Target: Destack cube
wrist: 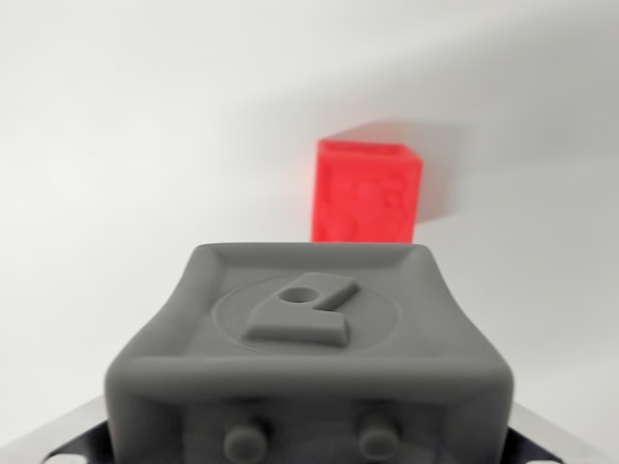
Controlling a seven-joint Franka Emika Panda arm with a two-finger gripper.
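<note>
Grey cube (308, 358) fills the lower half of the wrist view, right up against the camera. Its top face has a raised emblem with a small hole; the front face shows two round studs, with the bottom edge cropped by the frame. Dark metal bits of the pincer show only at the bottom corners, beside the grey cube; fingertips not visible, so I cannot tell how wide it's open or whether it's clamped on that cube. Beyond the grey cube, further out and slightly to the wrist view's right, a red cube (366, 193) sits on the white surface (116, 145). Its base is hidden behind the grey cube's far edge; the relief on its front is too blurred to read. Soft shadow falls to its right.
</note>
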